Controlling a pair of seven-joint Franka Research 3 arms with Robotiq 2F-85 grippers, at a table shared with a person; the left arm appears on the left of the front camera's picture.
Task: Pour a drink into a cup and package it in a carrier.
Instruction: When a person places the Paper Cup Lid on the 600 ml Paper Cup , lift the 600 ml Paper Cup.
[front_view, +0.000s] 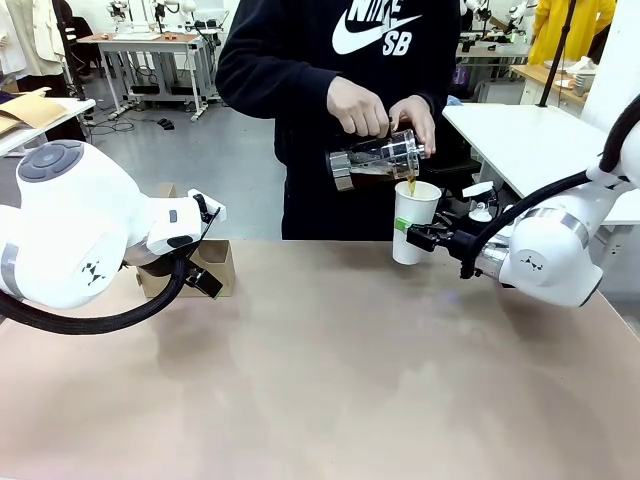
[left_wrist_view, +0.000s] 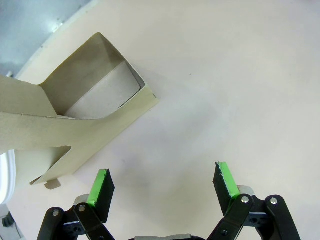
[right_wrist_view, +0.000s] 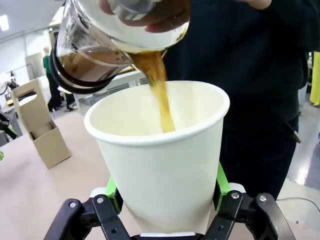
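The white paper cup (right_wrist_view: 160, 170) is gripped low on its wall by the right gripper (front_view: 428, 238), just right of centre near the back edge of the beige table (front_view: 320, 380). Its long axis is kept vertical, mouth upward, while a dark brown coffee-like drink (right_wrist_view: 159, 95) is poured from a clear glass carafe (front_view: 378, 160) tipped by the person's hands (front_view: 357, 105). The thin wall is judged crushable and the load increasingly heavy and spillable, so a gentle, level hold is advised. The left gripper (left_wrist_view: 162, 182) is spread wide and empty beside the low brown cardboard carrier (right_wrist_view: 47, 142), handle tab upright.
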